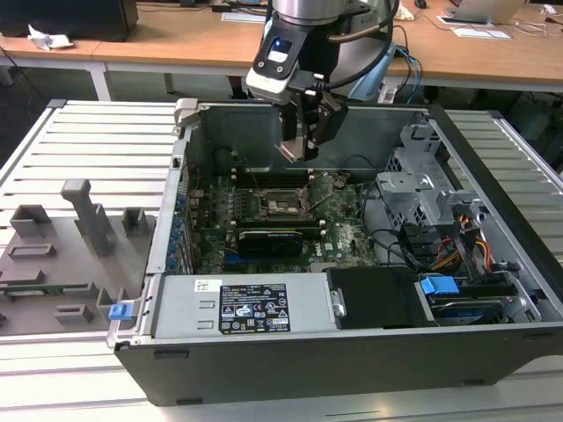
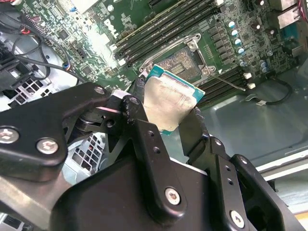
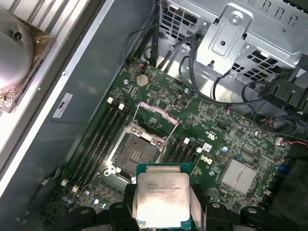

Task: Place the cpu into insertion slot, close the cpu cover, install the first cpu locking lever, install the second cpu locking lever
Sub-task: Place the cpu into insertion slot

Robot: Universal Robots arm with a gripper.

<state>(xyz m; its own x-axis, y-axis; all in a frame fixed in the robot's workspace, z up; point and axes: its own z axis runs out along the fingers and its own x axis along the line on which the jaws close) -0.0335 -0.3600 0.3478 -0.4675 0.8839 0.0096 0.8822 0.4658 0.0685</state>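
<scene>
The pincer (image 2: 167, 107) grips the cpu (image 2: 169, 94) by two opposite edges, black fingers (image 2: 138, 89) closed against its sides, so those edges are hidden. In the first wrist view the pincer (image 3: 162, 204) carries the cpu (image 3: 161, 195) with its printed silvery top showing. The chip's near edge is just inside the picture's border.

The cpu hangs in the air above the motherboard, near the insertion slot (image 3: 136, 155) but not over it and not touching it. The slot lies bare. The cpu cover (image 3: 155, 116) stands swung up at the slot's far edge, seen end-on, so its window is hard to read. A thin metal rod (image 2: 227, 83) slants out beside the insertion slot (image 2: 185, 58); whether it is a locking lever cannot be told. Memory slots (image 3: 101, 132) run along both sides of the slot.

In the exterior view the pincer (image 1: 303, 141) hangs inside the open computer case (image 1: 264, 360), and the chip is hard to pick out between the fingers. The arm above it is cut off by the picture's top. A long black card (image 1: 268, 237) lies beyond the slot towards the power supply (image 1: 246, 308). The case rests on a slatted metal tabletop (image 1: 97, 132), with a grey fixture (image 1: 62, 255) on the exterior view's left. Wooden desks (image 1: 176, 40) stand behind.
</scene>
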